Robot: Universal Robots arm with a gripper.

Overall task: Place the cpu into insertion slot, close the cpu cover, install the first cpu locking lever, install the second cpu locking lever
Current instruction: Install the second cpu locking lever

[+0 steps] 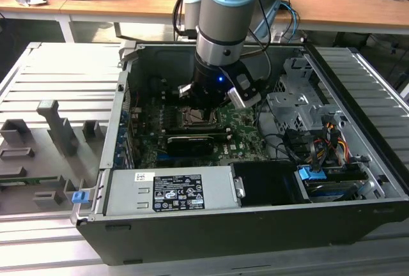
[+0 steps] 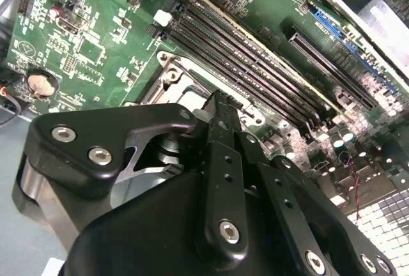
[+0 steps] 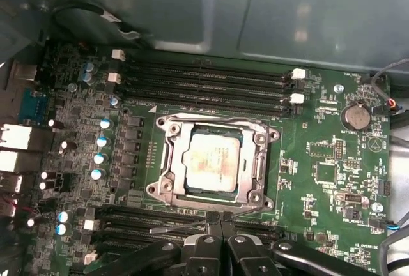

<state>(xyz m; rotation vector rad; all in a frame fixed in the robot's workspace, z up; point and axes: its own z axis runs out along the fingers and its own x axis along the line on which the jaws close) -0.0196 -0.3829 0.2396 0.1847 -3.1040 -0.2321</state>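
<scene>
The cpu (image 3: 211, 160), a pale silver-tan square, lies in the insertion slot (image 3: 167, 188) on the green motherboard. The cpu cover (image 3: 181, 154), a silver frame, lies flat around it, with the chip showing through its centre opening. My gripper (image 3: 219, 217) hovers at the socket's edge with its black fingers pressed together and nothing visible between them. A thin metal lever (image 3: 176, 227) sticks out sideways beside the fingertips. In the second wrist view the gripper (image 2: 217, 100) hides most of the socket (image 2: 176, 78). In the exterior view the gripper (image 1: 203, 107) stands straight above the socket (image 1: 192, 121) inside the open computer case.
Long black memory slots (image 3: 204, 78) run on both sides of the socket. A coin battery (image 3: 354, 116) sits on the board. The power supply (image 1: 172, 193), a drive cage (image 1: 300, 107) and coloured cables (image 1: 319, 142) crowd the case around the arm.
</scene>
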